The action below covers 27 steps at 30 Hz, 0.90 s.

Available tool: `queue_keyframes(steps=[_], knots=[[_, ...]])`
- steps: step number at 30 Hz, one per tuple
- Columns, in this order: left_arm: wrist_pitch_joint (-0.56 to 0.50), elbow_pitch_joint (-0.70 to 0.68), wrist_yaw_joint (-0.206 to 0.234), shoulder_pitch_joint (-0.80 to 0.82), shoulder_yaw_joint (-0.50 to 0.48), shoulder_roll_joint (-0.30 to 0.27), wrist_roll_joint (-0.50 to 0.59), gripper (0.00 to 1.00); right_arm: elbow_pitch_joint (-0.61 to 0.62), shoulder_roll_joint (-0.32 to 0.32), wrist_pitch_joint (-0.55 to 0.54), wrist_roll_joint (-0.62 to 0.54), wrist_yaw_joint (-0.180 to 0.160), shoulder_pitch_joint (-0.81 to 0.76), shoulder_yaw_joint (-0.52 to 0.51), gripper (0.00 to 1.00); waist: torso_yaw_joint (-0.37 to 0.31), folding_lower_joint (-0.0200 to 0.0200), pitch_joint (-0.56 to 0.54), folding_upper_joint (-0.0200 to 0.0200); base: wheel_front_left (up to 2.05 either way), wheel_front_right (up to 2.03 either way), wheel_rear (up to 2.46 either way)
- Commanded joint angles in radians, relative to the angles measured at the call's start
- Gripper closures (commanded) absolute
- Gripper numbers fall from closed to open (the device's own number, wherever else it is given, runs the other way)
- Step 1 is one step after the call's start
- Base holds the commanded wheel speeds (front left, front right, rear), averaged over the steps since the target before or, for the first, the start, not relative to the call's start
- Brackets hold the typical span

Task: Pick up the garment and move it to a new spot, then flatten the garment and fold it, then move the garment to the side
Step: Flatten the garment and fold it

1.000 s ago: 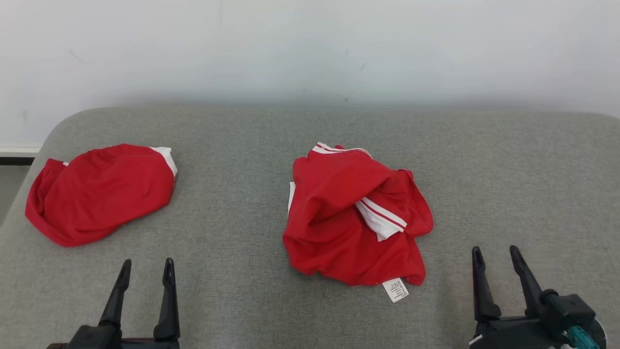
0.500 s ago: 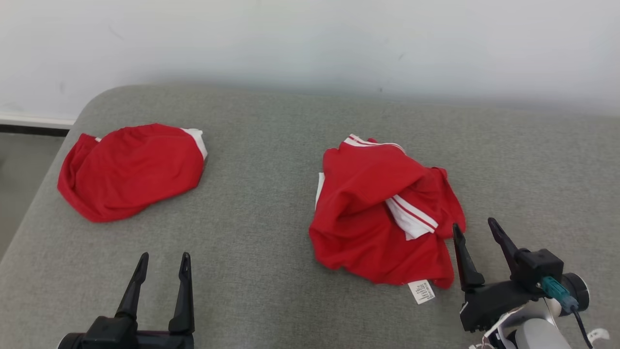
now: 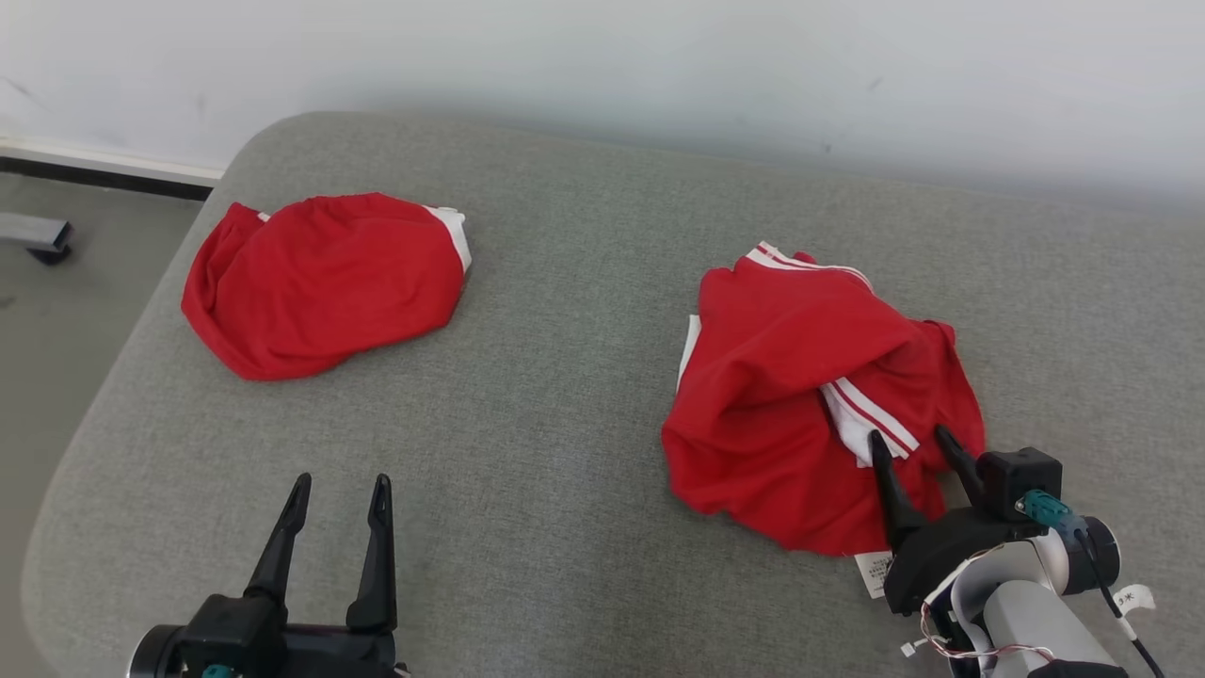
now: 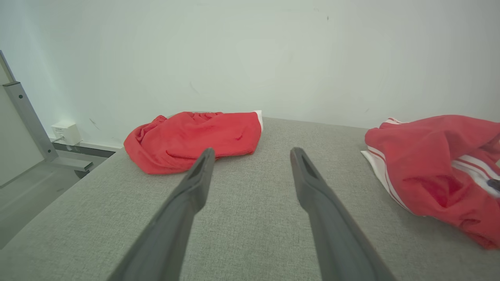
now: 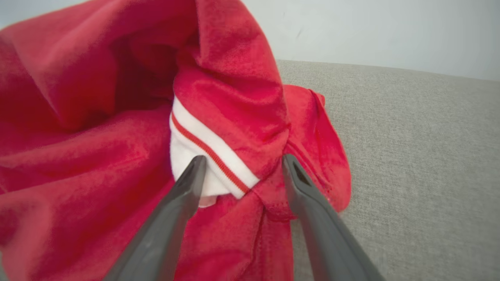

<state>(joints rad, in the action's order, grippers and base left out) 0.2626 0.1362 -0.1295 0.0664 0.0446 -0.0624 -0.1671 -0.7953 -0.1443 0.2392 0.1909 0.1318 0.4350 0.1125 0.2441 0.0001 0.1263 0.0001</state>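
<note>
On the right half of the grey fabric-covered bench [image 3: 565, 443] the crumpled red garment with white striped trim [image 3: 781, 377] lies in a heap. I see my right gripper [image 3: 908, 435] at its near edge, with jaws spread on either side of a white-trimmed fold and not closed on it. My left gripper [image 3: 341, 482] is wide open too, above bare bench and well apart from a second red garment [image 3: 320, 282] near the far left corner.

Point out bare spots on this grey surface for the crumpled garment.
Widest bare stretch: the grey upholstered surface between the rounded red cloth bundle on the left and the crumpled red-and-white striped garment. The far right beyond it is bare too. Crowded: near right, where the open right jaws straddle its striped fold.
</note>
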Motion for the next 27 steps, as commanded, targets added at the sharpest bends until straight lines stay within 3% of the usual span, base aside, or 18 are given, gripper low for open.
queue_keyframes(steps=[1, 3, 4, 5, 6, 11, 18, 27], knots=[[0.003, 0.001, -0.001, 0.012, 0.0, 0.003, -0.001, 0.0, -0.009, 0.001, 0.005, 0.007, -0.002, 0.009, 0.003, 0.0, 0.011, -0.0001, 0.007, -0.0001, 0.0, 0.0, 0.0], [0.003, 0.002, -0.001, 0.014, 0.003, 0.003, -0.003, 0.0, -0.04, 0.005, 0.011, 0.019, -0.002, 0.026, 0.008, 0.0, 0.016, -0.0001, 0.009, -0.0001, 0.0, 0.0, 0.0], [0.003, 0.003, -0.001, 0.015, 0.004, 0.004, -0.003, 0.0, -0.055, 0.007, 0.012, 0.027, -0.002, 0.033, 0.01, 0.51, 0.018, -0.0001, 0.01, -0.0001, 0.0, 0.0, 0.0], [0.003, 0.004, -0.001, 0.016, 0.005, 0.004, -0.004, 0.0, -0.071, 0.007, 0.014, 0.033, -0.002, 0.041, 0.013, 0.68, 0.02, -0.0001, 0.011, -0.0001, 0.0, 0.0, 0.0], [0.003, 0.005, -0.001, 0.018, 0.006, 0.004, -0.005, 0.0, -0.087, 0.007, 0.015, 0.036, -0.002, 0.049, 0.015, 1.0, 0.021, -0.0001, 0.011, -0.0001, 0.0, 0.0, 0.0], [0.003, 0.011, -0.001, 0.009, -0.006, -0.005, -0.005, 0.0, -0.098, -0.003, 0.026, 0.066, -0.002, 0.081, 0.015, 1.0, 0.006, -0.0001, 0.002, -0.0001, 0.0, 0.0, 0.0], [0.003, 0.011, -0.001, -0.008, -0.007, -0.011, -0.004, 0.0, 0.061, -0.047, 0.026, 0.097, -0.002, 0.016, -0.035, 1.0, -0.048, -0.0001, -0.029, -0.0001, 0.0, 0.0, 0.0], [0.003, 0.011, -0.001, -0.025, 0.009, -0.004, 0.003, 0.0, 0.225, -0.164, 0.026, 0.09, -0.002, -0.073, -0.181, 1.0, -0.116, -0.0001, -0.063, -0.0001, 0.0, 0.0, 0.0]])
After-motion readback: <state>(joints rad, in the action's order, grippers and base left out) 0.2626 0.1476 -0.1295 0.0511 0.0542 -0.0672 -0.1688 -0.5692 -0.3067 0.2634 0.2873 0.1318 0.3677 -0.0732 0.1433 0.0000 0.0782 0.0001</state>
